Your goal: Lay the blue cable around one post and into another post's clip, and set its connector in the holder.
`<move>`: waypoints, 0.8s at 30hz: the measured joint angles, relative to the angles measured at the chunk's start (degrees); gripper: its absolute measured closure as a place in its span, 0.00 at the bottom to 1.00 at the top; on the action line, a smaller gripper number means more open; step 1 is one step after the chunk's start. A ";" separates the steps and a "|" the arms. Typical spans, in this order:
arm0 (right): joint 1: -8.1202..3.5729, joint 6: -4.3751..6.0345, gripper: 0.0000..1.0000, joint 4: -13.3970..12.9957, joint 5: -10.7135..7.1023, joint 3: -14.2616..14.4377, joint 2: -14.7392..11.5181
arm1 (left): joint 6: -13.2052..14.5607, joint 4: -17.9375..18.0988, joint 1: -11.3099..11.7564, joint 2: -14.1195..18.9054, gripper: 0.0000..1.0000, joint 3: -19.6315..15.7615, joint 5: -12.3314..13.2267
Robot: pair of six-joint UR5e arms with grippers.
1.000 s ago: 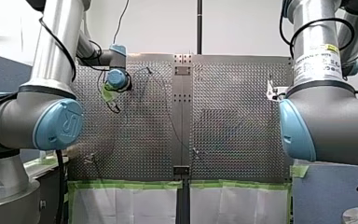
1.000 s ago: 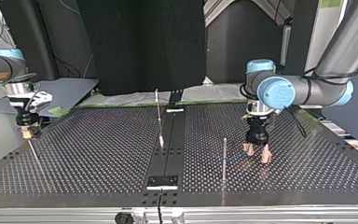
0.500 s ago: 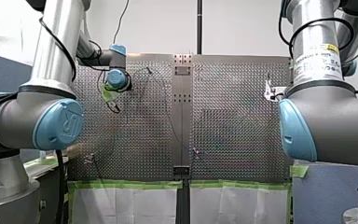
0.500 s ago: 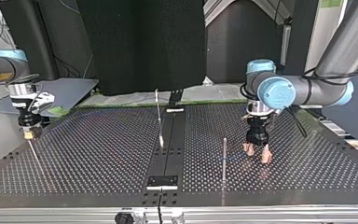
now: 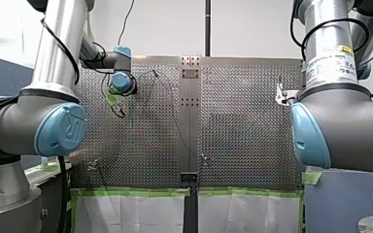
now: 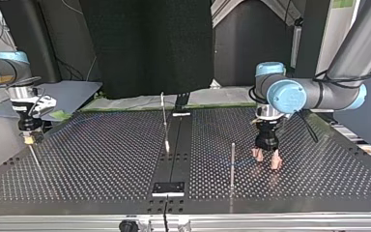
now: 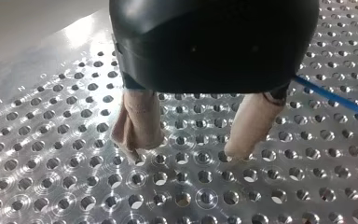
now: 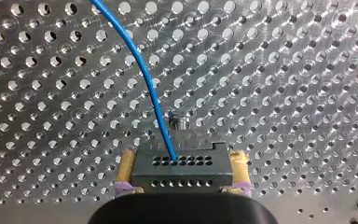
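Clearly the right arm's fingers, yellow-padded, are clamped on a dark grey connector with two rows of small holes, and a thin blue cable leaves its upper row and curves away ahead of them over the shiny perforated worktop. The left arm's fingers, beige-padded, stand spread with nothing between them, tips close to the worktop, the cable passing just beside one; a black panel stands beyond.
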 joint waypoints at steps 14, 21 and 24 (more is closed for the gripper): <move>-0.01 0.08 1.00 -0.36 0.37 -0.05 0.04 | 0.00 -0.09 0.02 0.00 0.00 -0.01 0.00; -0.01 0.34 1.00 -0.79 0.40 -0.02 0.05 | 0.00 -0.05 0.02 -0.01 0.00 0.00 0.00; 0.01 0.37 1.00 -0.89 0.42 -0.01 0.07 | 0.00 -0.05 0.08 0.01 0.00 0.01 0.00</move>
